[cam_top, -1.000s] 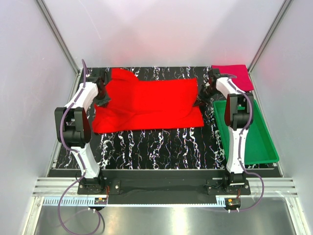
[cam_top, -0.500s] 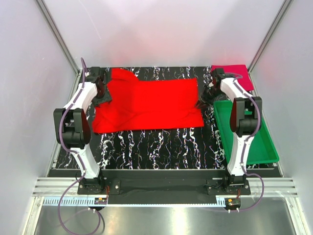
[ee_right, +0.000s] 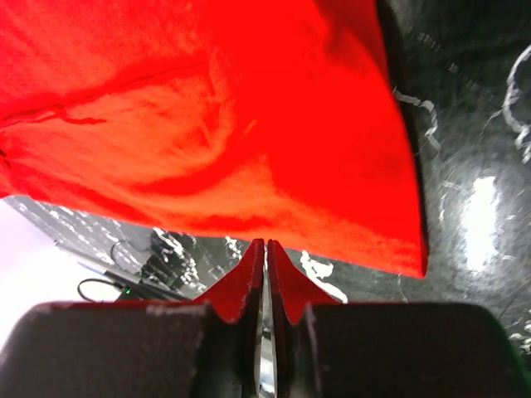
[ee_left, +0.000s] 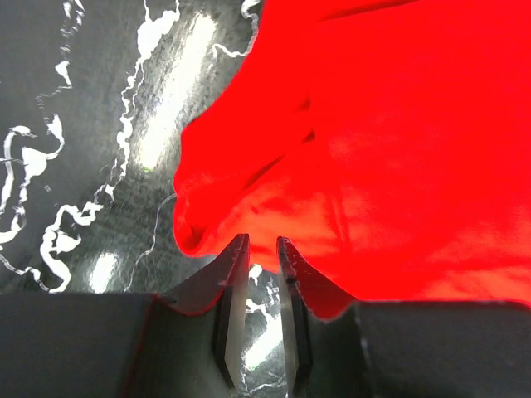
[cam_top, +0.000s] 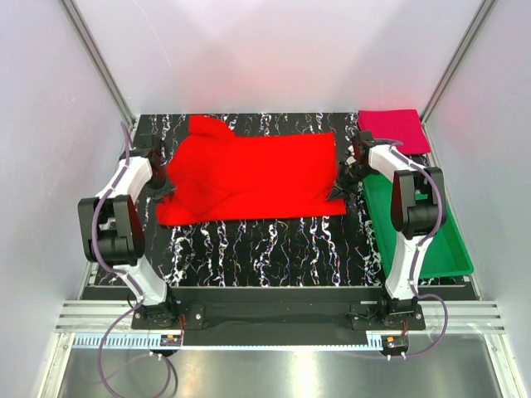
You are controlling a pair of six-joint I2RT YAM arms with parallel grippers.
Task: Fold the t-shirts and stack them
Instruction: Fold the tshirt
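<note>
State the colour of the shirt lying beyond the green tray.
Dark pinkish-crimson; the shirt shows best in the top external view.

Bright red t-shirt beyond wrist-view edges

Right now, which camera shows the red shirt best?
The top view. It takes in the whole red shirt, spread out with every edge visible. The left wrist view shows only a bunched part of one side, and the right wrist view shows only one corner and the cloth next to it.

Right tool nearly closed, tips just beside red t-shirt edge.
</note>
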